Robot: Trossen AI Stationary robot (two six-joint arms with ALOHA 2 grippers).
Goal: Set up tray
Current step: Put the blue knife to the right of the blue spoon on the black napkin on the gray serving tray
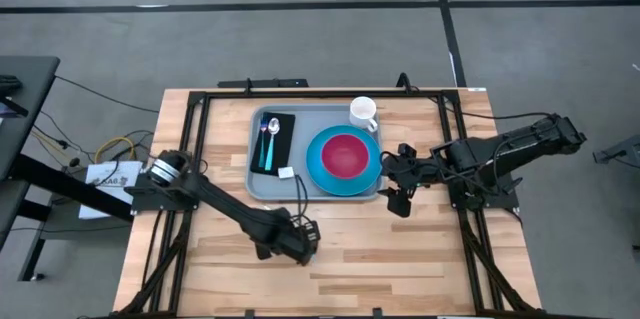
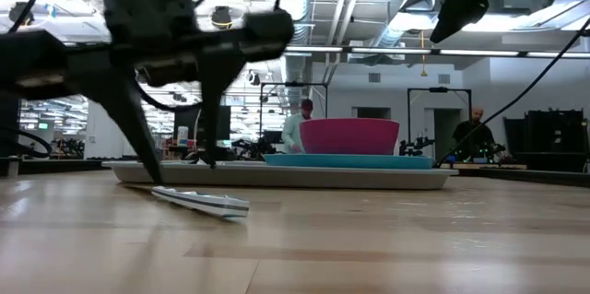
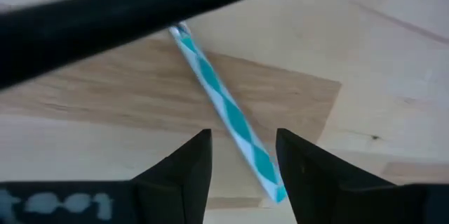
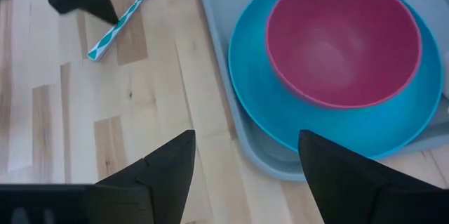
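Observation:
The grey-blue tray (image 1: 262,184) lies mid-table. It holds a blue plate (image 1: 322,169) with a pink bowl (image 1: 346,155) on it, a white mug (image 1: 363,112) at its far right corner, and a black napkin (image 1: 283,129) with a spoon (image 1: 271,137) on it. A knife with a teal-and-white handle (image 3: 224,108) lies flat on the wood in front of the tray (image 1: 300,204). My left gripper (image 3: 242,175) is open low over the handle's free end, one finger on either side; I cannot see it touch. My right gripper (image 1: 398,191) is open and empty above the tray's near right corner.
Bare wood lies in front of the tray and to its left (image 1: 220,269). A black frame (image 1: 200,109) runs around the table top. In the low view the knife (image 2: 198,200) lies just before the tray's near rim (image 2: 277,176). People show in the room behind.

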